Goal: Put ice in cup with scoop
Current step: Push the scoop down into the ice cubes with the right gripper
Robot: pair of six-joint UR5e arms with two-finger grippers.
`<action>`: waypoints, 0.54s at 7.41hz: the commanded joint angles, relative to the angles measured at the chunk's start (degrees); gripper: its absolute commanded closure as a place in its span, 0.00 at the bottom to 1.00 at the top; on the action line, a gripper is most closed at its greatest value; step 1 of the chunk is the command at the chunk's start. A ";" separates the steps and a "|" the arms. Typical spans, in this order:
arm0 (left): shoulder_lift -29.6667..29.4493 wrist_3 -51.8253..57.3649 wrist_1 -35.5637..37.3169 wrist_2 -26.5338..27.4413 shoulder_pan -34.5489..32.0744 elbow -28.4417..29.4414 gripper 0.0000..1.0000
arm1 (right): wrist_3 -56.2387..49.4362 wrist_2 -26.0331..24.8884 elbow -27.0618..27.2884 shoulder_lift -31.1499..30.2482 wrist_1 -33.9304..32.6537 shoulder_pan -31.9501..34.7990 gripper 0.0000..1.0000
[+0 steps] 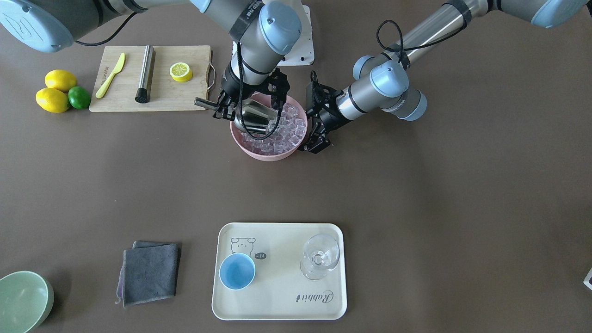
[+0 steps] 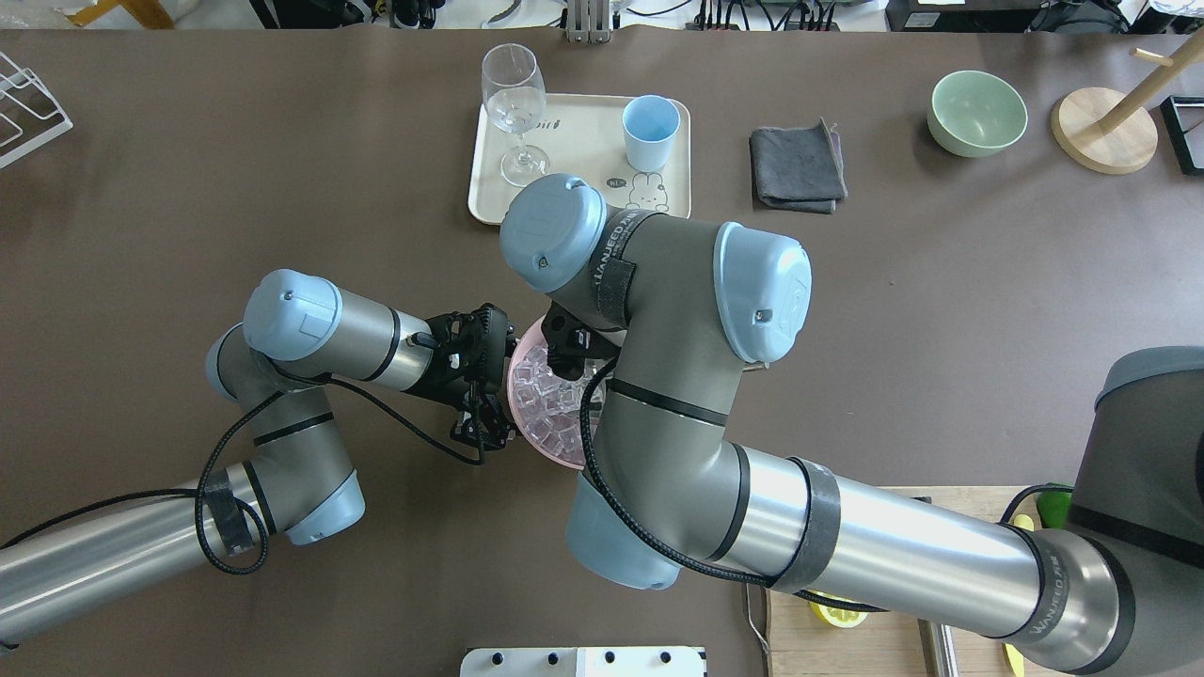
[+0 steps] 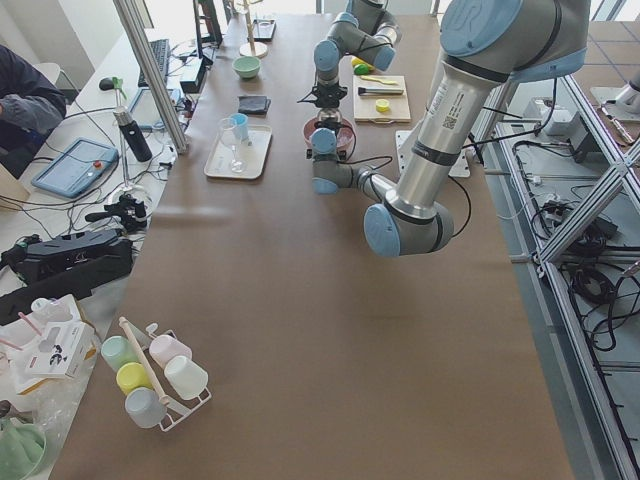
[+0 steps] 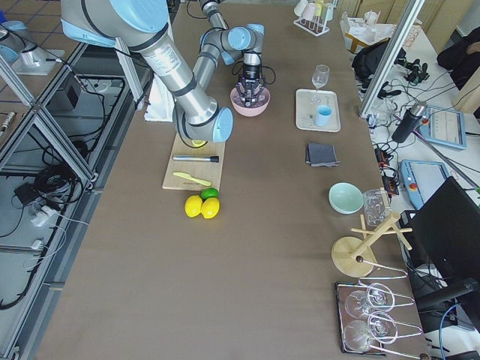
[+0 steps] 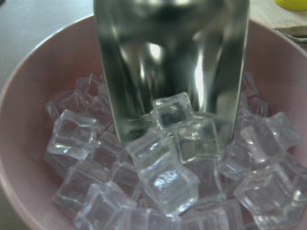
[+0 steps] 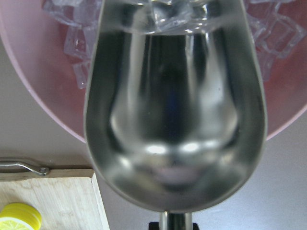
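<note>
The pink bowl [image 1: 266, 155] holds the ice [image 1: 286, 132], many clear cubes, which also show in the left wrist view [image 5: 168, 177]. My right gripper [image 1: 226, 108] is shut on the handle of the steel scoop [image 1: 253, 118]. The scoop's trough [image 6: 172, 120] is tilted down into the bowl with its lip at the cubes and has a few cubes in its mouth. My left gripper [image 1: 311, 144] is open at the bowl's rim on the side away from the scoop's handle. The light-blue cup [image 1: 237, 271] stands empty on the cream tray [image 1: 277, 305], far from both grippers.
A clear stemmed glass [image 1: 320, 255] shares the tray. A grey cloth [image 1: 150, 273] and a pale green bowl [image 1: 23, 300] lie beside it. A cutting board [image 1: 185, 97] carries a yellow knife, a steel cylinder [image 1: 145, 74] and a lemon half; lemons and a lime [image 1: 79, 97] lie beside it.
</note>
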 commanded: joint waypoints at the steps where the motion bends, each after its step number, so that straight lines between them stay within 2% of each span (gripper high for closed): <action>1: 0.01 0.04 0.02 0.00 0.00 0.00 0.04 | 3.94 0.05 5.70 -4.54 2.83 -0.01 1.00; 2: 0.01 0.04 0.02 0.00 0.00 0.00 0.04 | 4.67 0.13 7.65 -6.39 4.15 -0.01 1.00; 4: 0.01 0.04 0.10 0.00 0.00 0.09 0.04 | 7.73 0.14 7.41 -7.46 9.76 -0.01 1.00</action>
